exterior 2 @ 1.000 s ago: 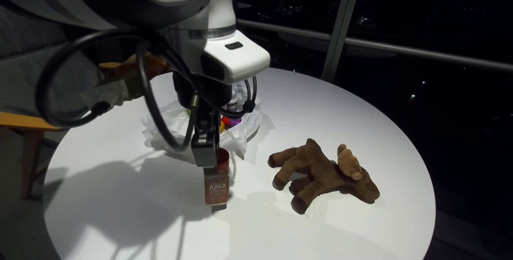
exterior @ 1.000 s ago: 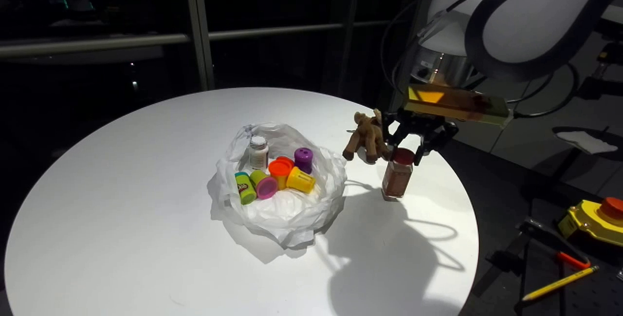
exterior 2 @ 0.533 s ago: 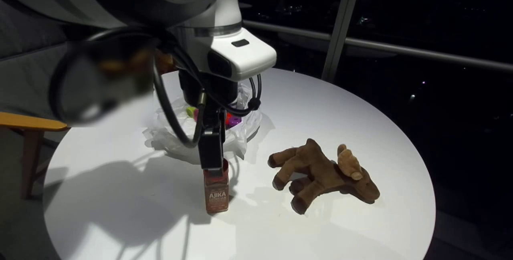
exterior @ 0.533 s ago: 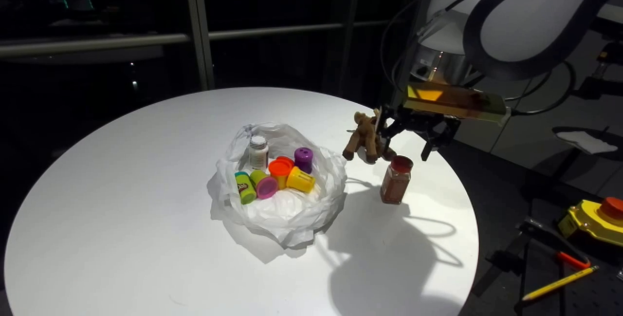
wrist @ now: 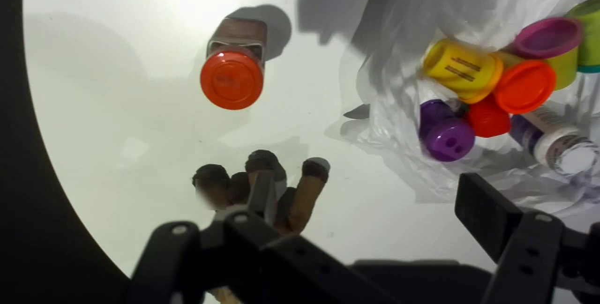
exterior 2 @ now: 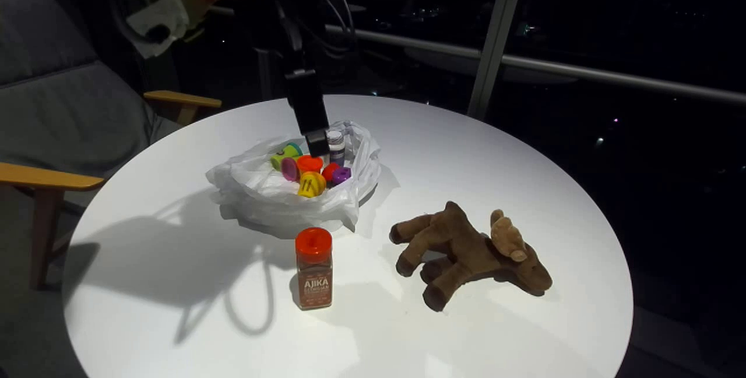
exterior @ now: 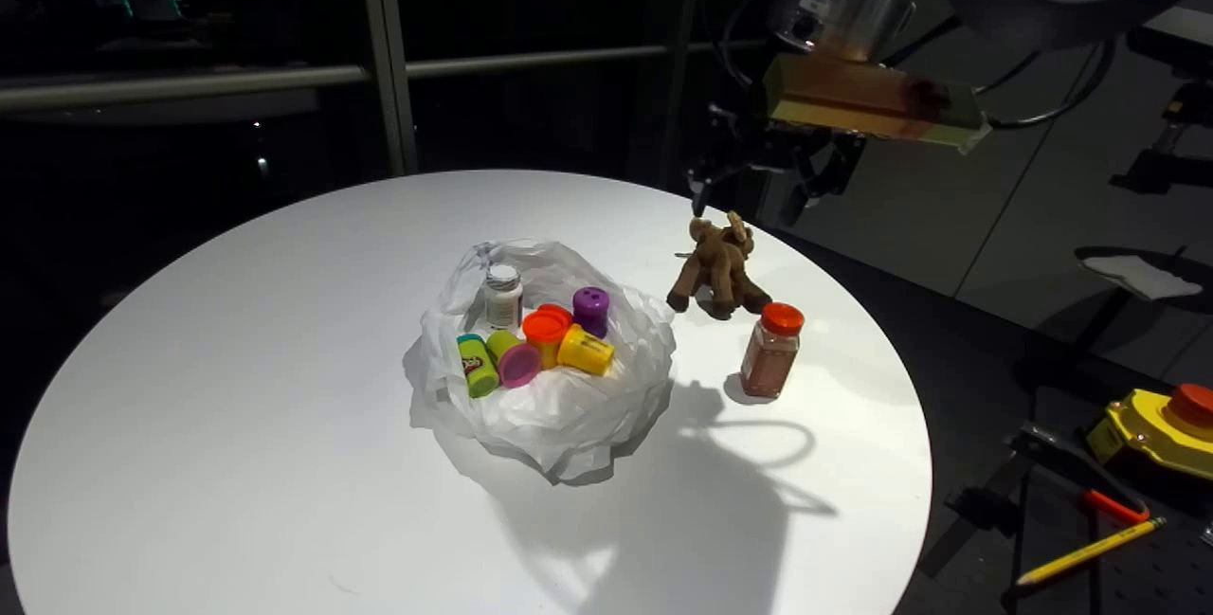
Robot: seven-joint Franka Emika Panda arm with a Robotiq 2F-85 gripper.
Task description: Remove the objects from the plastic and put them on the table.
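Note:
A crumpled white plastic bag (exterior: 578,430) sits spread on the round white table (exterior: 237,406). In it lie a yellow tub (wrist: 461,70), an orange-lidded tub (wrist: 525,86), a pink-lidded tub (wrist: 548,39), a green tub (exterior: 478,367), a purple shaker (wrist: 445,130), a red-lidded item (wrist: 488,117) and a white bottle (exterior: 503,298). Outside the bag, the spice jar (exterior 2: 315,279) with its red lid stands upright, and a brown plush moose (exterior 2: 460,244) lies on its side. My gripper (wrist: 372,201) is raised above the table, jaws wide apart with nothing between them.
The bag's loose rim (wrist: 375,93) reaches near the right finger in the wrist view. The table's round edge runs past the jar and moose. A chair (exterior 2: 58,75) and a yellow box with a red button (exterior: 1161,430) are off the table.
The gripper opened and let go of the spice jar, which came down to stand on the table. The arm then rose away from it. The bag and its contents have stayed put.

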